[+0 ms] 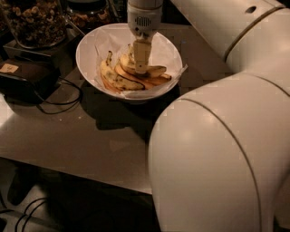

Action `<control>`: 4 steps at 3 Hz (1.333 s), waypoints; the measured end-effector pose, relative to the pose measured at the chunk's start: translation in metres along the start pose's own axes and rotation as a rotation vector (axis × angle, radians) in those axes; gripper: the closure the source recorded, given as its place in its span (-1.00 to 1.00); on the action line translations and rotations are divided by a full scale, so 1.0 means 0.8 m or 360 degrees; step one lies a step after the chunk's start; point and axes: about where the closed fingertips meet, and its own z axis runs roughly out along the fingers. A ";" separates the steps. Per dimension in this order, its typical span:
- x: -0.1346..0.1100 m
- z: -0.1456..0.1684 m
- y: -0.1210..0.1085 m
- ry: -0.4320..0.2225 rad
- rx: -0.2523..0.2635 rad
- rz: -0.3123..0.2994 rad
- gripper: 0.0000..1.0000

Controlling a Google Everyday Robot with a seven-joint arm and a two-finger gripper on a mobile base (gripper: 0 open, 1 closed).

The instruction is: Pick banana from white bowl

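Observation:
The white bowl [86, 50], lined with crumpled white paper, stands at the back of the table and holds several bananas. The plump yellow banana [156, 70] lies across the top of the pile. A darker spotted banana [115, 80] lies to its left, and orange-tinted ones [149, 82] lie below it. My gripper [140, 67] reaches straight down into the bowl and its tip rests on the plump banana's left half, hiding part of it.
Two glass jars of nuts [36, 20] [88, 13] stand behind the bowl at the left. A black box [22, 77] with a cable [68, 102] sits left of the bowl. My bulky white arm [217, 158] fills the right foreground. The table's front edge [77, 174] runs below.

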 end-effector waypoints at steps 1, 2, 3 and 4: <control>0.006 0.019 0.013 -0.0003 -0.0028 -0.0011 -0.10; 0.013 0.033 0.023 0.0012 -0.0082 -0.0011 -0.08; 0.015 0.032 0.023 0.0009 -0.0090 -0.0006 0.29; 0.021 0.034 0.025 0.0003 -0.0091 0.0014 0.76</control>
